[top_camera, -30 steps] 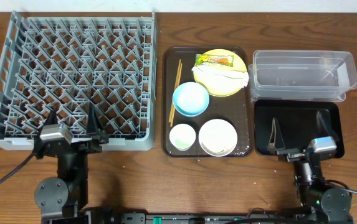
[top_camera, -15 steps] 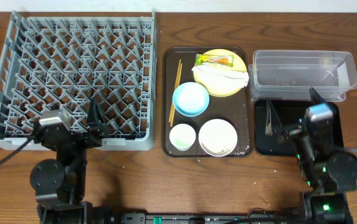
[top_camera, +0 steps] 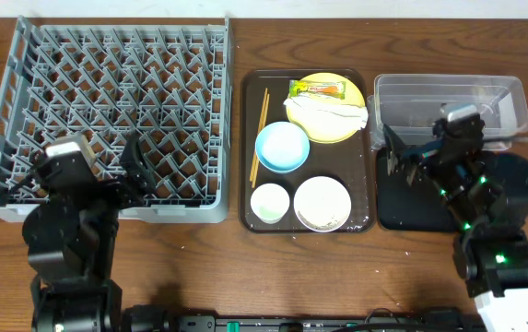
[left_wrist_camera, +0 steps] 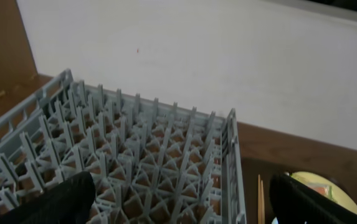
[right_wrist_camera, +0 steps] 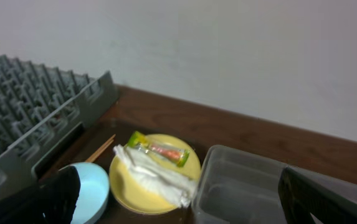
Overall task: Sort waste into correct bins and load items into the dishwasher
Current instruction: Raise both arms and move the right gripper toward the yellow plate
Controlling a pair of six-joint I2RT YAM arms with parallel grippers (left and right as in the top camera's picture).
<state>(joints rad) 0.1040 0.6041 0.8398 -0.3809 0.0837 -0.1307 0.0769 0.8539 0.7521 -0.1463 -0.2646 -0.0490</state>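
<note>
The grey dish rack (top_camera: 107, 111) fills the left of the table and shows in the left wrist view (left_wrist_camera: 147, 149). On the brown serving tray (top_camera: 248, 217) are a yellow plate (top_camera: 348, 92), a white napkin (top_camera: 330, 115), a green-and-orange wrapper (top_camera: 317, 89), a blue bowl (top_camera: 282, 146), a white cup (top_camera: 270, 203), a white bowl (top_camera: 322, 203) and chopsticks (top_camera: 262, 129). The clear box (top_camera: 452, 101) stands behind the black tray (top_camera: 411, 207). My left gripper (top_camera: 136, 171) is open and empty over the rack's front edge. My right gripper (top_camera: 397, 157) is open and empty over the black tray.
The right wrist view shows the plate (right_wrist_camera: 128, 193), napkin (right_wrist_camera: 153, 174), wrapper (right_wrist_camera: 159, 149), blue bowl (right_wrist_camera: 91, 190) and clear box (right_wrist_camera: 247, 186) ahead of my right gripper (right_wrist_camera: 178, 211). A white wall stands behind the table. Bare wood runs along the front edge.
Both arms have lifted from the front edge and moved away from it: the left over the rack's front rim, the right over the black tray toward the clear box.
</note>
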